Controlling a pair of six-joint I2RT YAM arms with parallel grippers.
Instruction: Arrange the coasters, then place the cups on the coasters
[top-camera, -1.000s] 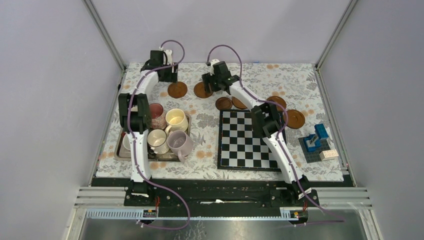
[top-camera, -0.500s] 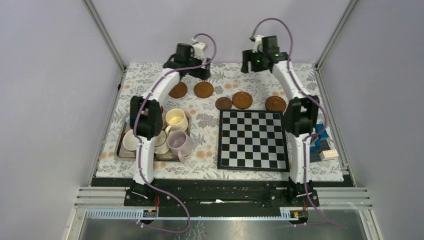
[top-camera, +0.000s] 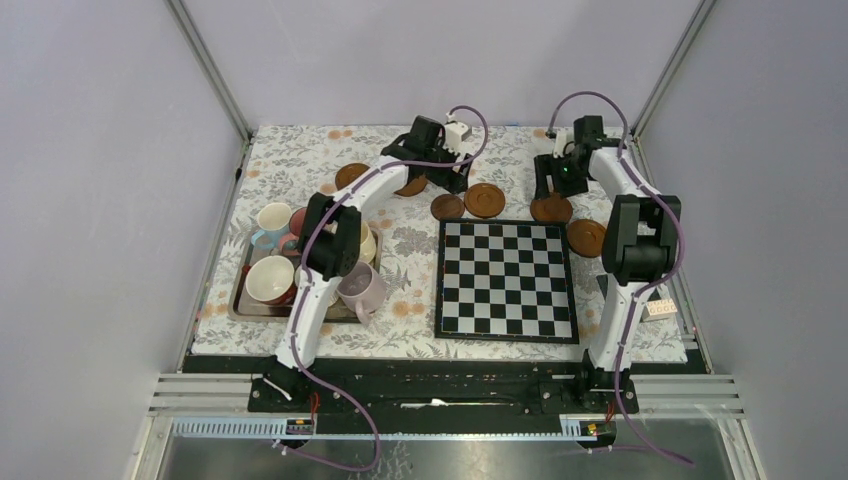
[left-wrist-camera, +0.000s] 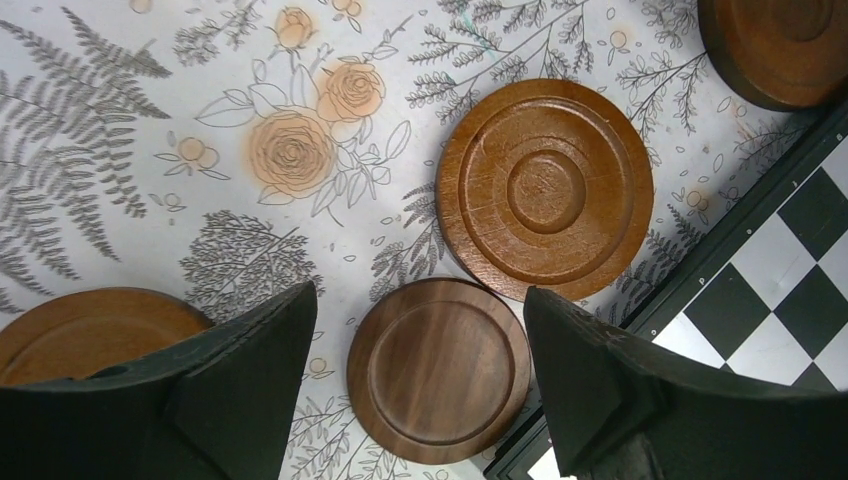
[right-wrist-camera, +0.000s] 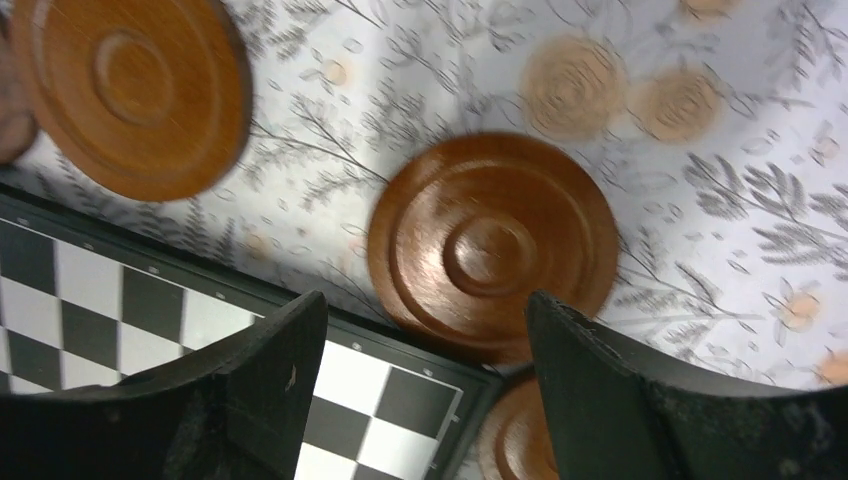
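Observation:
Six brown coasters lie along the back of the mat. My left gripper (top-camera: 448, 185) (left-wrist-camera: 415, 297) hangs open over the small smooth coaster (top-camera: 447, 207) (left-wrist-camera: 438, 370), a finger on either side and above it. Beside it is a ringed coaster (top-camera: 484, 199) (left-wrist-camera: 545, 188). Another coaster (top-camera: 410, 186) is partly under the left arm, and one (top-camera: 350, 175) lies further left. My right gripper (top-camera: 549, 188) (right-wrist-camera: 425, 300) is open over a ringed coaster (top-camera: 551, 208) (right-wrist-camera: 492, 243); another coaster (top-camera: 587, 237) lies nearby. The cups sit on the left: light blue (top-camera: 272, 220), dark-red (top-camera: 268, 282), lilac (top-camera: 360, 285).
A black-and-white chessboard (top-camera: 505, 278) (left-wrist-camera: 780, 300) (right-wrist-camera: 150, 310) lies in the middle right, its back edge close to the coasters. A metal tray (top-camera: 240, 300) holds the cups at the left. A white toy brick (top-camera: 660, 308) sits at the far right. Frame posts stand at the back corners.
Both arms have swung. The left gripper went from the back-left coaster rightward to the small one by the board. The right gripper came from the back edge down over the board's back-right corner.

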